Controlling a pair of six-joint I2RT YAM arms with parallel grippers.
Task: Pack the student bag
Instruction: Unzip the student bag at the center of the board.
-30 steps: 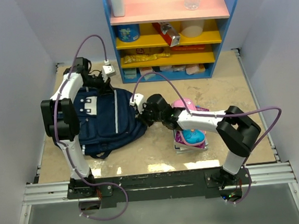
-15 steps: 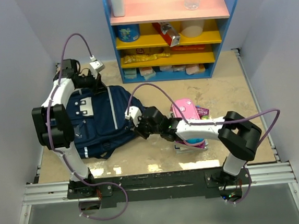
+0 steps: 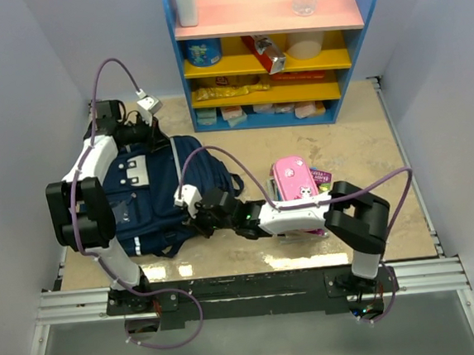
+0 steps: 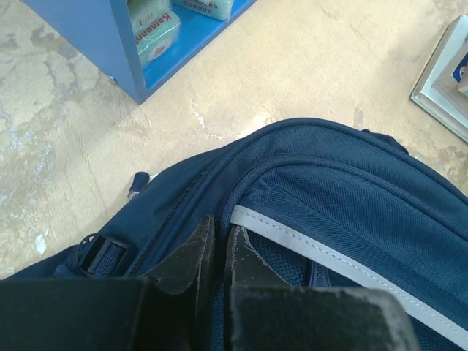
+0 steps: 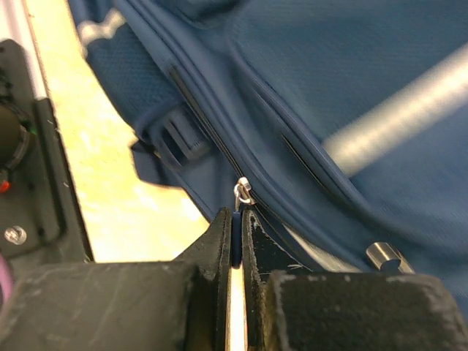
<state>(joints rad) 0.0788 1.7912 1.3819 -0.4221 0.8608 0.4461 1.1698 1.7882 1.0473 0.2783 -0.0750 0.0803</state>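
The navy student bag (image 3: 151,193) lies flat on the left of the table. My left gripper (image 3: 152,132) is at the bag's far top edge, shut on a fold of its navy fabric (image 4: 219,227) beside a light stripe (image 4: 322,252). My right gripper (image 3: 192,219) is at the bag's near right edge, shut on the blue zipper pull (image 5: 237,234) under a silver slider (image 5: 243,191). The zip line (image 5: 212,139) runs up and away from it.
A pink pencil case (image 3: 294,181) lies on books (image 3: 316,179) right of the bag. A blue and yellow shelf unit (image 3: 271,50) with packets stands at the back; its base shows in the left wrist view (image 4: 139,44). A book corner (image 4: 446,73) shows there too.
My right gripper has moved left and toward the near edge along the bag's side with the zipper pull. My left gripper has shifted slightly left, and the bag has shifted with it.
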